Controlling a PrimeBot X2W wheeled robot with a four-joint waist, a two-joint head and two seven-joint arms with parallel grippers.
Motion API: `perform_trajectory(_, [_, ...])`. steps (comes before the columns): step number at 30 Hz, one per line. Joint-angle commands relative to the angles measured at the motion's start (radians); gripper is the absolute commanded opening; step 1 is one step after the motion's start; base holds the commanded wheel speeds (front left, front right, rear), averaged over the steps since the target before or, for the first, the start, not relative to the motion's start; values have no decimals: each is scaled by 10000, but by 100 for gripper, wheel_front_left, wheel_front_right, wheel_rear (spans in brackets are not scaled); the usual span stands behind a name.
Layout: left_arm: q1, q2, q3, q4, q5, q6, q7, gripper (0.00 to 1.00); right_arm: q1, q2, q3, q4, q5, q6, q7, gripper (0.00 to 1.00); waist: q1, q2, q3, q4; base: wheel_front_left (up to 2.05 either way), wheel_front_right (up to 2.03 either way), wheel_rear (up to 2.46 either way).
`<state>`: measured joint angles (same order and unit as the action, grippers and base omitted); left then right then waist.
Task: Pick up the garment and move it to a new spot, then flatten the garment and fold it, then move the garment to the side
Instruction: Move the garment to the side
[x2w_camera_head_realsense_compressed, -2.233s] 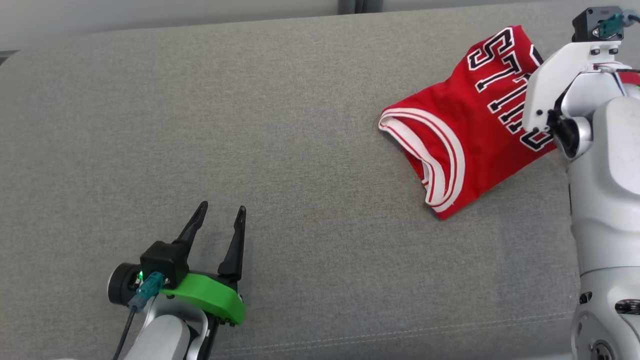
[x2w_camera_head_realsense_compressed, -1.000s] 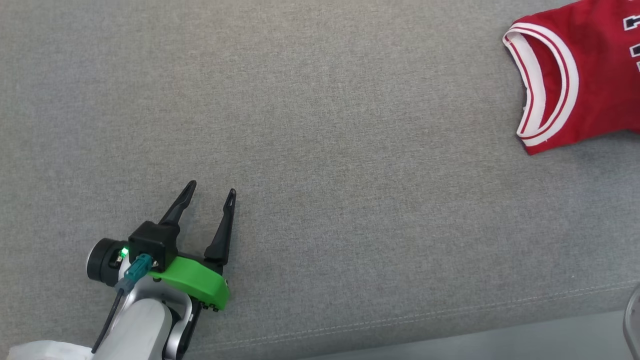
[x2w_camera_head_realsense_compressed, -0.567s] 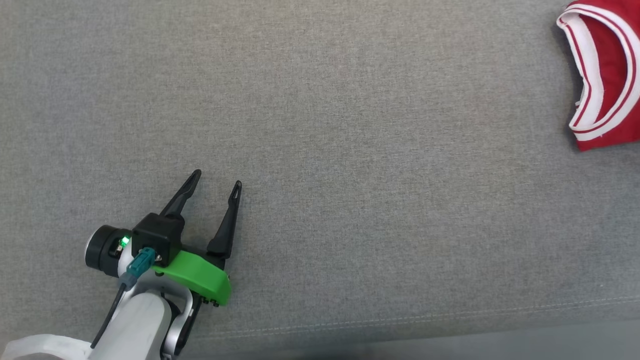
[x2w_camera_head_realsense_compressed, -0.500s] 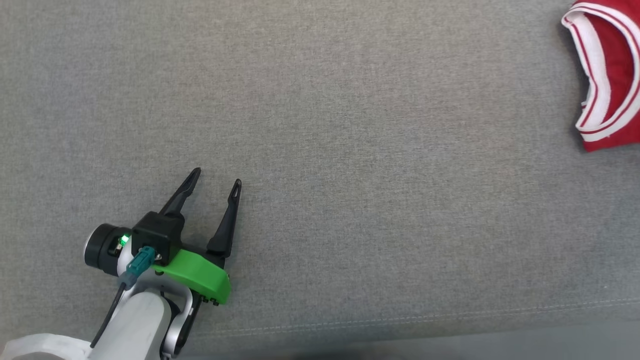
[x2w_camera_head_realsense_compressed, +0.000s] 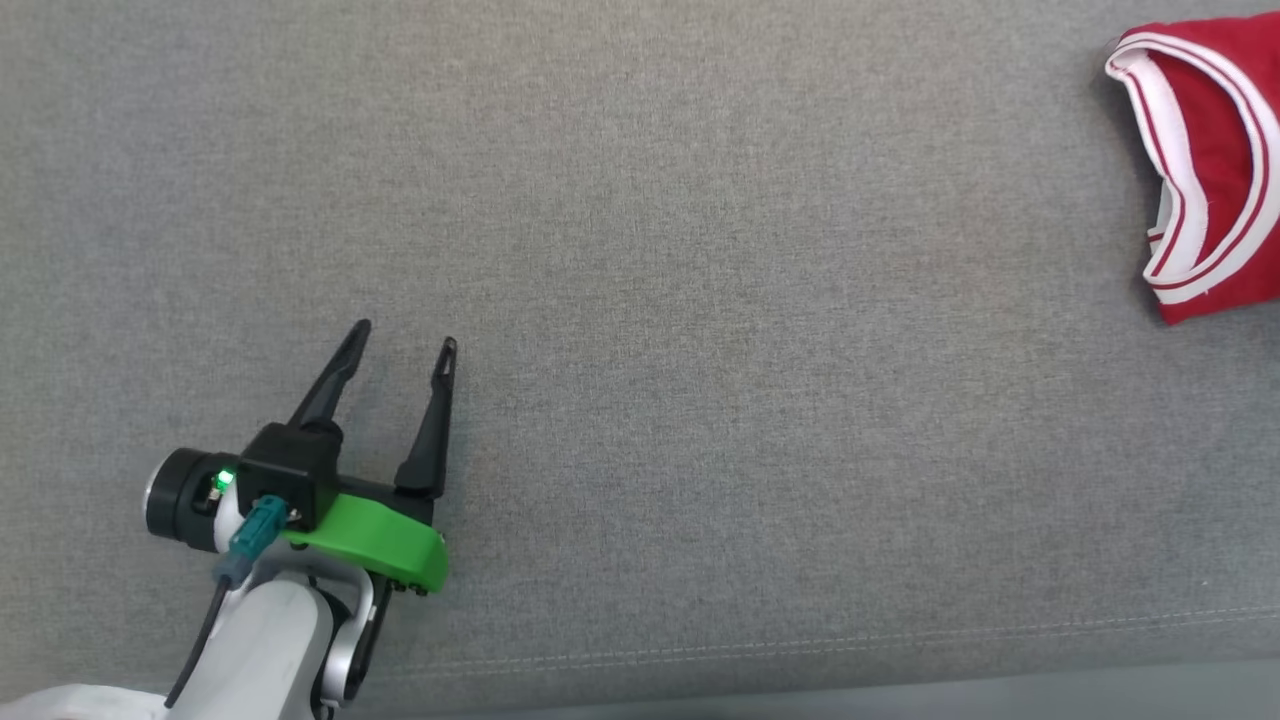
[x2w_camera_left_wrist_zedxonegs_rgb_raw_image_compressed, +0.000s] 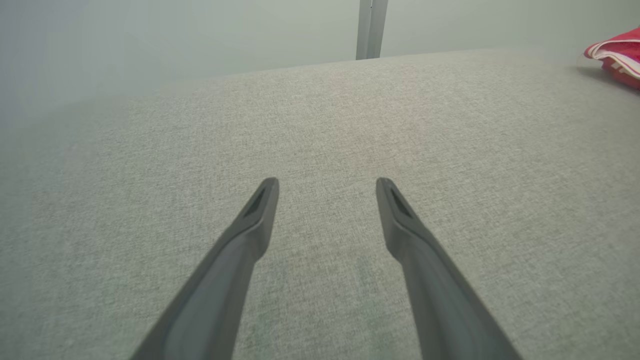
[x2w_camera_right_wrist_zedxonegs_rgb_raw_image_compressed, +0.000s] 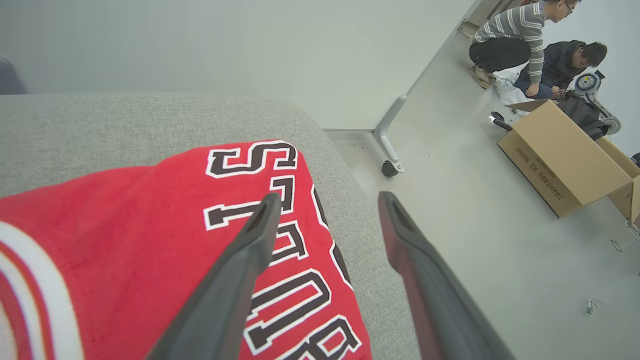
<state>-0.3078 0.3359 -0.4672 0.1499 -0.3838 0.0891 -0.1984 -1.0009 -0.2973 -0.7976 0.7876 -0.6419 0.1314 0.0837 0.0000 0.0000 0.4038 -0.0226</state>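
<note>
The garment (x2w_camera_head_realsense_compressed: 1220, 170) is a red jersey with white trim and black lettering, lying folded on the grey cushion at the head view's right edge. In the right wrist view the garment (x2w_camera_right_wrist_zedxonegs_rgb_raw_image_compressed: 125, 250) lies flat beneath my right gripper (x2w_camera_right_wrist_zedxonegs_rgb_raw_image_compressed: 327, 200), whose fingers stand open above its lettered edge with nothing between them. My left gripper (x2w_camera_head_realsense_compressed: 403, 335) rests open over bare cushion at the lower left, far from the jersey. From the left wrist, the left gripper (x2w_camera_left_wrist_zedxonegs_rgb_raw_image_compressed: 327, 184) is open too, and the garment (x2w_camera_left_wrist_zedxonegs_rgb_raw_image_compressed: 617, 52) shows far off at the upper right.
The grey cushion (x2w_camera_head_realsense_compressed: 700, 300) has its front seam along the head view's bottom. Past the cushion's end, the right wrist view shows grey floor, a table leg on a caster (x2w_camera_right_wrist_zedxonegs_rgb_raw_image_compressed: 387, 150), an open cardboard box (x2w_camera_right_wrist_zedxonegs_rgb_raw_image_compressed: 565, 160) and two crouching people (x2w_camera_right_wrist_zedxonegs_rgb_raw_image_compressed: 530, 45).
The right gripper has moved the jersey toward the right edge and let it go. The right arm, over the jersey earlier, has left the head view. The left gripper stays open.
</note>
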Motion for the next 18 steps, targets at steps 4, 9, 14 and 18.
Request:
perform_trajectory(4, [310, -99, 294, 0, -345, 234, -78, 100, -12, 187, 305, 369, 83, -16, -925, 100, 0, 0, -724, -64, 0, 0, 0])
perform_trajectory(9, [719, -277, 712, 54, -872, 380, -315, 100, 318, 579, 650, 743, 426, -16, -1946, 100, 0, 0, -1414, -56, 0, 0, 0])
perform_trajectory(14, [1267, -398, 1348, 291, -1285, 810, -488, 100, 933, 1228, 1233, 1295, 849, -17, -2901, 100, 0, 0, -2472, 21, 0, 0, 0])
perform_trajectory(18, [1665, -440, 1496, 333, -1509, 952, -473, 100, 1554, 1869, 1516, 1226, 1233, -16, -3189, 100, 0, 0, -3156, 124, 0, 0, 0])
